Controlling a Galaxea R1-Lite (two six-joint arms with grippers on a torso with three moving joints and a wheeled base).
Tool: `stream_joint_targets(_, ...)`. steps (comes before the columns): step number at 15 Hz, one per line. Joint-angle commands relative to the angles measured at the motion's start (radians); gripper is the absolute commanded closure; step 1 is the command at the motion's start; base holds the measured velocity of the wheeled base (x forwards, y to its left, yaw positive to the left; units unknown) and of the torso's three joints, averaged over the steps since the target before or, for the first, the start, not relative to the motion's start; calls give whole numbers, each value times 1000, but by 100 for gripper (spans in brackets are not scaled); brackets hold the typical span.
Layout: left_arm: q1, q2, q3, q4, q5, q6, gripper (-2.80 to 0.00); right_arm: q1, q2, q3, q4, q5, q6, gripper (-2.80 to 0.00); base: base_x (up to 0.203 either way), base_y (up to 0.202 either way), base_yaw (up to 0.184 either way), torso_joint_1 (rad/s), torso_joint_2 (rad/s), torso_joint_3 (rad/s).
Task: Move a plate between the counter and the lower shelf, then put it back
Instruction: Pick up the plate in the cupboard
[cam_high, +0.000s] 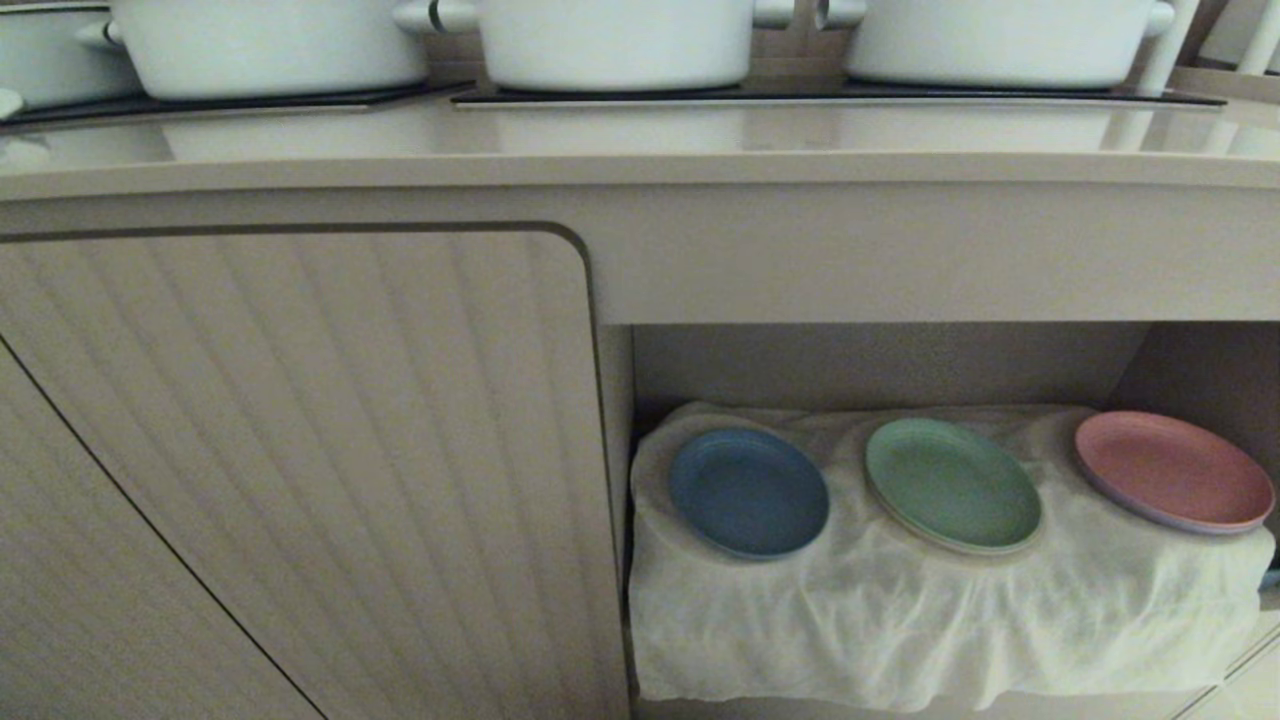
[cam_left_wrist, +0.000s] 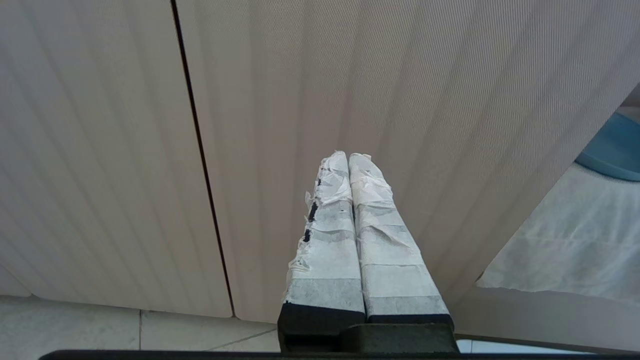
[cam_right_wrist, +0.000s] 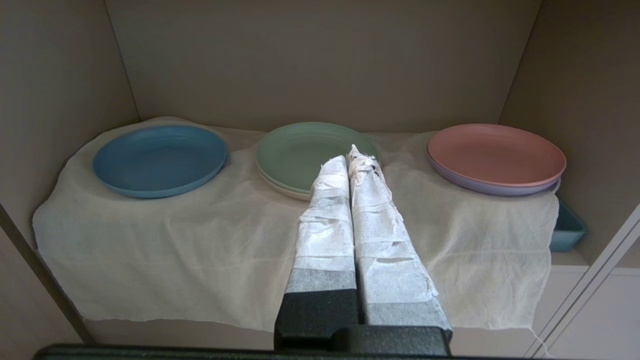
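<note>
A blue plate (cam_high: 748, 492) lies flat on the white cloth (cam_high: 900, 620) covering the lower shelf (cam_high: 880, 365), at the left end of a row with a green plate (cam_high: 952, 484) in the middle and a pink plate (cam_high: 1172, 470) on the right. The right gripper (cam_right_wrist: 351, 152) hangs before the shelf, fingers pressed together, empty. The left gripper (cam_left_wrist: 348, 156), also clenched and empty, faces the ribbed cabinet door (cam_high: 300, 450). White pots (cam_high: 610, 40) stand on the counter (cam_high: 640, 150) above
</note>
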Motion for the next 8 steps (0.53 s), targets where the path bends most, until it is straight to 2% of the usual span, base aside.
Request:
stream_joint_targets(1, 0, 0, 0, 0, 1, -1, 0, 0, 1, 0, -2, -1, -2, 0, 0, 0, 0, 0, 0, 0)
stream_joint_targets(5, 0, 0, 0, 0, 1, -1, 0, 0, 1, 0, -2, 2, 5, 0, 0, 0, 0, 0, 0, 0)
stream_joint_targets(8, 0, 0, -1, 0, 1, -1, 0, 0, 1, 0, -6, -5, 67, 0, 0, 0, 0, 0, 0, 0)
